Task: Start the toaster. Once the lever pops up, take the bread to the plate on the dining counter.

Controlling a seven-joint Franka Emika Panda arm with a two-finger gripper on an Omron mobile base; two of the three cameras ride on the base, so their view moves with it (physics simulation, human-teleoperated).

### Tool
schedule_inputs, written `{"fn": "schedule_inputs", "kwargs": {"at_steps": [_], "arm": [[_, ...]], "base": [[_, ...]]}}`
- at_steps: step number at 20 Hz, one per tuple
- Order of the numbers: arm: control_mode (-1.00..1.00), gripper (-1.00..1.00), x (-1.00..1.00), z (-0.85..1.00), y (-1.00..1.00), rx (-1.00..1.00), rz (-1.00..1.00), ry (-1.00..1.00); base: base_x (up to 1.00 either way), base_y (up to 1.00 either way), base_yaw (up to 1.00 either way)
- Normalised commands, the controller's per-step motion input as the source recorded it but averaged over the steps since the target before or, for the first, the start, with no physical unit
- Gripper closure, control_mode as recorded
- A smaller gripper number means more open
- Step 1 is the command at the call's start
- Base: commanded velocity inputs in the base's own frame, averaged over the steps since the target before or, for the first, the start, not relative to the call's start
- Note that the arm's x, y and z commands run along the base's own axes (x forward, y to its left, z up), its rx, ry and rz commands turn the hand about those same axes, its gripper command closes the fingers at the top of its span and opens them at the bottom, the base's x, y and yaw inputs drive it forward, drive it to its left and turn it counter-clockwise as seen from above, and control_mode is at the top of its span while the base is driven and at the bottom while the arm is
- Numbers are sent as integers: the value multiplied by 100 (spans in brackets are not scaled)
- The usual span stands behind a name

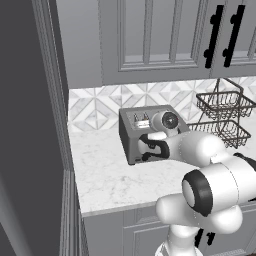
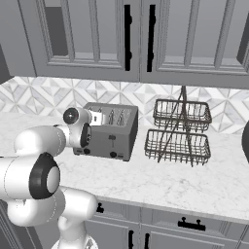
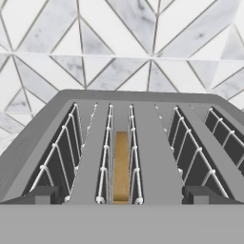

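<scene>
So our end effector (image 3: pixel 121 198) is spread wide with nothing in it, hovering right over the top of the toaster (image 2: pixel 109 132), and the bread (image 3: pixel 121 167) sits straight ahead between the two fingertips, down in the second slot from the left in the hand view. The slice runs lengthwise away from us along the slot. We'd guess the lever (image 2: pixel 112 138) on the grey front face, lower than the end effector, needs pushing first.
</scene>
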Motion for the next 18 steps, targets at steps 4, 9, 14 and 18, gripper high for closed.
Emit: {"fn": "schedule_inputs", "kwargs": {"at_steps": [4,9,14,18], "arm": [[-100,-100,0,0,0,0,0,0],[-100,-100,0,0,0,0,0,0],[-100,-100,0,0,0,0,0,0],[-100,-100,0,0,0,0,0,0]], "base": [[0,0,0],[0,0,0],[0,0,0],[0,0,0]]}}
